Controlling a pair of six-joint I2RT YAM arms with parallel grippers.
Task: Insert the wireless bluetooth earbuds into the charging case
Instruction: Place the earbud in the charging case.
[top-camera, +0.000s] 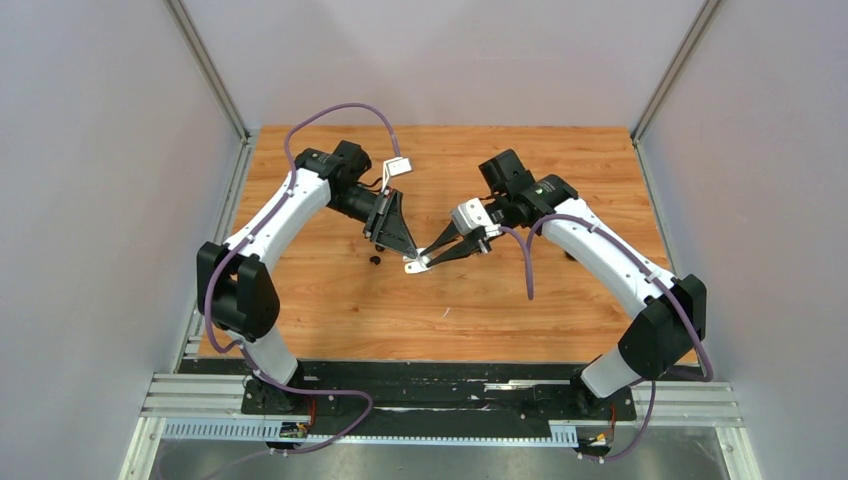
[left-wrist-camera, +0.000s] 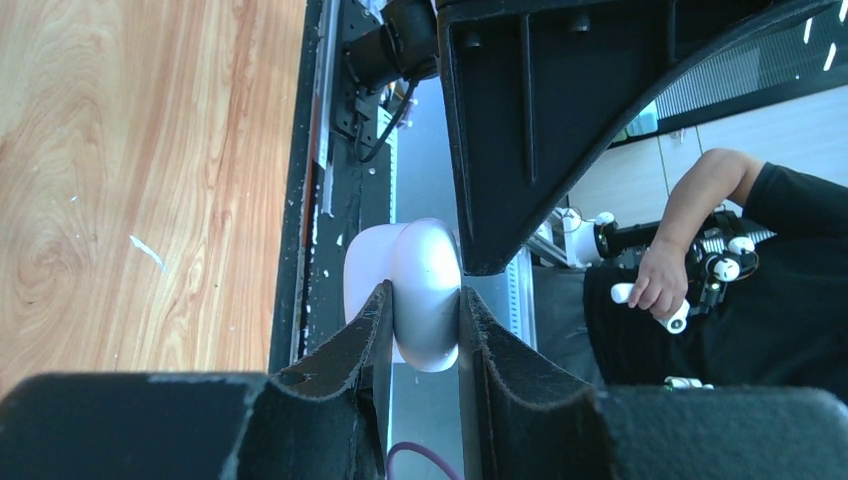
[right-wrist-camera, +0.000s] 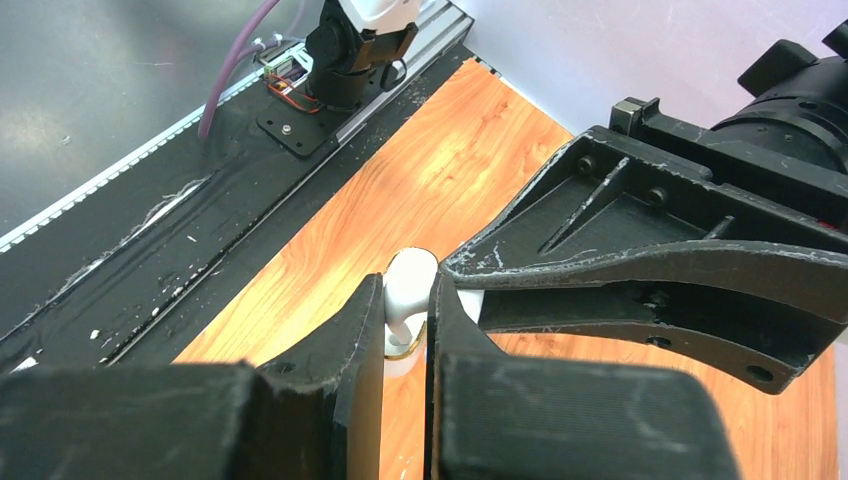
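Clamping charging case (left-wrist-camera: 428, 285) in left fingers (left-wrist-camera: 377, 322), pinching earbud (right-wrist-camera: 410, 283) in right fingers (right-wrist-camera: 366, 322); could drop or jam it on crooked entry.

Glossy plastic case (left-wrist-camera: 425, 290), wood-grain table (top-camera: 450, 310)

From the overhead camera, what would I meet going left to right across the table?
Left arm's black elbow → left fingers → right fingers → right arm's black elbow.
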